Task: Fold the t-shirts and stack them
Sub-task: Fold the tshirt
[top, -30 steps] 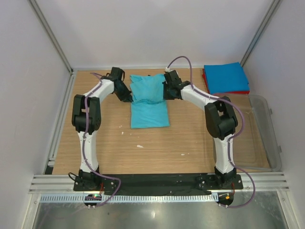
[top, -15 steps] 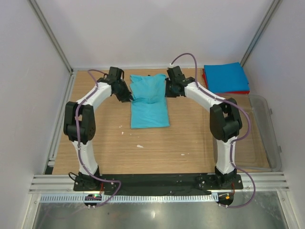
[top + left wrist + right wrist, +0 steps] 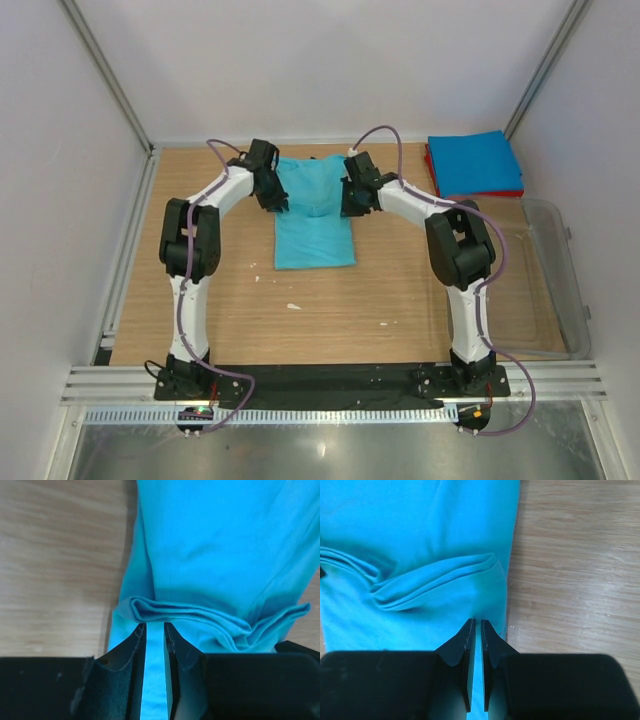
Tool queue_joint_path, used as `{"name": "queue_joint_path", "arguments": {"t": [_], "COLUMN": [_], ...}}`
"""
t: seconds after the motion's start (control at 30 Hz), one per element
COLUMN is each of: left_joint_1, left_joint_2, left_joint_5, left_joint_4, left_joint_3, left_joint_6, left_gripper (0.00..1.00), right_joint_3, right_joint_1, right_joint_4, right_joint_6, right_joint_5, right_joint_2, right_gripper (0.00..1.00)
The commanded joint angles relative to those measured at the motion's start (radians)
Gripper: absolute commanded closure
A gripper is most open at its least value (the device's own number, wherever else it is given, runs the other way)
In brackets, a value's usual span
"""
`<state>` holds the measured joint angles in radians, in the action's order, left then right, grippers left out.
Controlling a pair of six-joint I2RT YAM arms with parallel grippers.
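the long turquoise cloth t-shirt (image 3: 313, 225) lies flat on the light wooden table (image 3: 330, 310), just above the middle of the overhead view. it is already narrowed into a strip that runs from the back edge towards the arms. the left gripper (image 3: 279, 198) and the right gripper (image 3: 349, 203) flank the strip about halfway along, one at each side edge, both low over the cloth. i'd guess they stand there because the next fold has to carry that part down along the strip, and taking both edges at once keeps it square.

from the left wrist, the left gripper (image 3: 155, 626) has its fingers a narrow slit apart, with no cloth caught between them as far as i can see. the shirt shows through underneath. just ahead of the tips, towards the top of that picture, is a rumpled ridge of layered fabric (image 3: 190, 612). the right gripper (image 3: 475, 622) looks the same: slack, a thin gap, hovering beside the shirt's edge near its own crease (image 3: 435, 577).

in the upper right of the overhead view a bright blue folded square shirt (image 3: 472, 160) sits on a red folded one (image 3: 480, 192), well apart from the work. a clear plastic tub (image 3: 565, 290) runs along the right side. nothing lies across the strip, though that bunched ridge could spoil a clean fold.
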<state>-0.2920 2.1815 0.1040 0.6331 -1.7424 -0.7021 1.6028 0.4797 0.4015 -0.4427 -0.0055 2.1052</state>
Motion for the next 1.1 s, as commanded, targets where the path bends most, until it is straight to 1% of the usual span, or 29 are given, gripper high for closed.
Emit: {"name": "queue_joint_path", "arguments": {"t": [0.0,0.07,0.13,0.17,0.2,0.27,0.37,0.4,0.47,0.53,0.6,0.67,0.8,0.9,1.07], "left_joint_1": [0.031,0.034,0.034,0.034,0.034,0.034,0.037,0.039,0.039,0.040,0.040,0.040,0.050,0.067,0.068], "left_joint_2": [0.053,0.080,0.103,0.103,0.100,0.072,0.016,0.002,-0.038,-0.057,-0.072,-0.078,-0.052,-0.014,0.029], "left_joint_5": [-0.049,-0.001,0.020,0.039,0.063,0.088,0.069,0.037,0.017,0.013,0.013,0.005,0.006,0.052,0.068], "left_joint_4": [0.011,-0.033,-0.029,-0.032,-0.038,-0.046,-0.047,-0.047,-0.047,-0.047,-0.046,-0.046,-0.053,-0.049,-0.049], "left_joint_3": [-0.089,-0.112,-0.140,-0.149,-0.147,-0.137,-0.106,-0.080,-0.052,-0.023,0.000,0.014,0.017,0.009,-0.017], "left_joint_6": [0.020,0.021,0.032,0.038,0.052,0.072,0.108,0.124,0.139,0.162,0.173,0.177,0.182,0.161,0.168], "left_gripper": [0.79,0.79,0.79,0.78,0.77,0.75,0.71,0.70,0.68,0.62,0.59,0.59,0.57,0.57,0.60], "right_joint_3": [0.062,0.063,0.068,0.069,0.069,0.063,0.048,0.048,0.071,0.101,0.123,0.144,0.167,0.193,0.230], "right_joint_1": [-0.021,-0.033,-0.042,-0.044,-0.052,-0.058,-0.072,-0.076,-0.087,-0.093,-0.096,-0.096,-0.096,-0.096,-0.099], "right_joint_4": [-0.023,-0.036,-0.041,-0.041,-0.043,-0.039,-0.056,-0.059,-0.052,-0.030,-0.015,-0.001,0.016,0.028,0.043], "right_joint_6": [0.013,0.024,0.036,0.051,0.058,0.074,0.102,0.116,0.128,0.156,0.180,0.219,0.262,0.279,0.292], "right_joint_5": [0.039,0.035,0.018,0.018,-0.026,-0.053,-0.131,-0.154,-0.204,-0.228,-0.264,-0.292,-0.294,-0.291,-0.277], "right_joint_2": [0.045,0.061,0.064,0.061,0.056,0.029,-0.005,-0.007,-0.001,0.019,0.039,0.052,0.084,0.116,0.165], "right_gripper": [0.85,0.84,0.82,0.81,0.80,0.77,0.73,0.72,0.70,0.69,0.67,0.67,0.67,0.67,0.67]}}
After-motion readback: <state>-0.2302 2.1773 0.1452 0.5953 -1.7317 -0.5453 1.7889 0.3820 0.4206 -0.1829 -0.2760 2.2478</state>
